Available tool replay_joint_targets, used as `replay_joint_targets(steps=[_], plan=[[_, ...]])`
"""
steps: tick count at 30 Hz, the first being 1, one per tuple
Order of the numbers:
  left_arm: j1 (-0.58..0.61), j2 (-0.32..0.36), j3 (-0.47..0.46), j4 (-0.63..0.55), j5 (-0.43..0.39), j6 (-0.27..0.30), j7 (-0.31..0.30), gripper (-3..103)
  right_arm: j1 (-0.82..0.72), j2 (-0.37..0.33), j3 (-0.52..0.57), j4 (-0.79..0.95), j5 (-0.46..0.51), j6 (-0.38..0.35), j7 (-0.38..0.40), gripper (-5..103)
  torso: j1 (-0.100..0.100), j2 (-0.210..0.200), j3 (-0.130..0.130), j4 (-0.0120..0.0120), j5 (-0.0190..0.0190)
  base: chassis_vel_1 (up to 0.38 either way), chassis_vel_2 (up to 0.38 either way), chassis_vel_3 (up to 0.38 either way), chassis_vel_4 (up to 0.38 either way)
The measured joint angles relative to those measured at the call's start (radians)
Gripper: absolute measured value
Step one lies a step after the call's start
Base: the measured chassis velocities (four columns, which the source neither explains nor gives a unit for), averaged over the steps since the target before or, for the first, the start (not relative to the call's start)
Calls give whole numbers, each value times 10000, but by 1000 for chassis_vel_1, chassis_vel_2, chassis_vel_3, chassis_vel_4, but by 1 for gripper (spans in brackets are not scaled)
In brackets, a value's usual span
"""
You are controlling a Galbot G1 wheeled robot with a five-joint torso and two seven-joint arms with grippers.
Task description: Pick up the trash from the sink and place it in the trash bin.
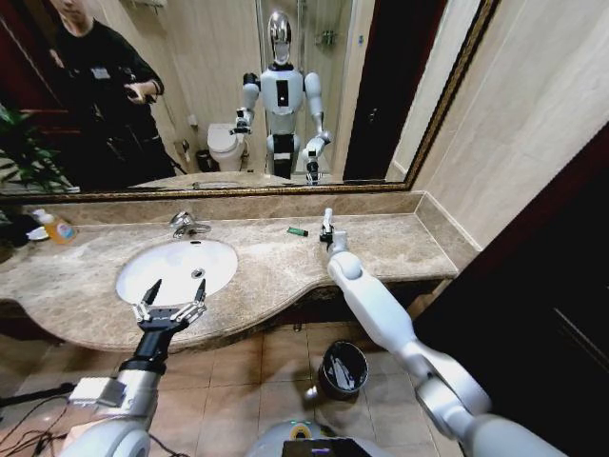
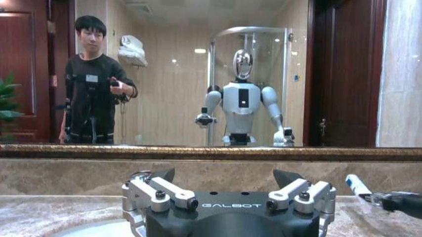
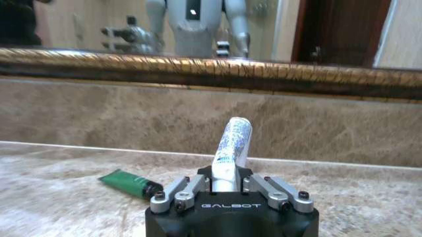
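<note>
My right gripper [image 1: 327, 231] is over the marble counter to the right of the sink [image 1: 221, 276], shut on a white tube of trash [image 3: 234, 140] that sticks up from between its fingers. A small green piece [image 1: 298, 231] lies on the counter just beside it, also seen close by in the right wrist view [image 3: 129, 183]. My left gripper [image 1: 178, 287] hovers open over the sink's front rim, nothing between its fingers [image 2: 165, 177]. The trash bin [image 1: 327, 357], round, shiny and dark inside, stands on the floor below the counter's front edge.
A chrome tap [image 1: 186, 225] stands behind the basin. A clear bottle of orange liquid [image 1: 58, 228] sits at the counter's far left. A mirror in a gold frame [image 1: 238, 189] runs along the back wall. A dark door stands at the right.
</note>
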Motion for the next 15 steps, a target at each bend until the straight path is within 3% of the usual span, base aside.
replay_joint_targets(steps=[4, 7, 9, 12, 13, 15], plan=[[0, -1, -1, 0, 1, 0, -8, 100, -894, -674, 124, 1347, 113, 218, -513, 21, 0, 0, -1, 2, -2, 0, 0, 0, 0], [0, 0, -1, 0, 1, 0, -1, 100, -2420, -1272, 730, 2741, 125, 517, -1300, 21, -1, 0, -2, 1, 0, 0, 0, 0, 0], [0, -1, -1, -1, 0, 0, -8, 100, -2622, -1318, 814, 2872, 125, 566, -1392, 21, -1, 0, -1, 1, -1, 0, 0, 0, 0], [0, 0, -1, -1, 1, 0, -4, 100, -4164, -1640, 1634, 3775, 27, 1114, -2392, 21, -3, 1, -2, -1, 0, 0, 0, 0, 0], [0, 0, -1, -1, 1, 0, -4, 100, -4164, -1640, 1634, 3775, 27, 1114, -2392, 21, -3, 1, -2, -1, 0, 0, 0, 0, 0], [0, 0, -1, 0, 0, 0, -7, 100, -4685, -1732, 2011, 3903, 11, 1661, -3100, 21, -4, 1, -2, -1, 0, 0, 0, 0, 0]])
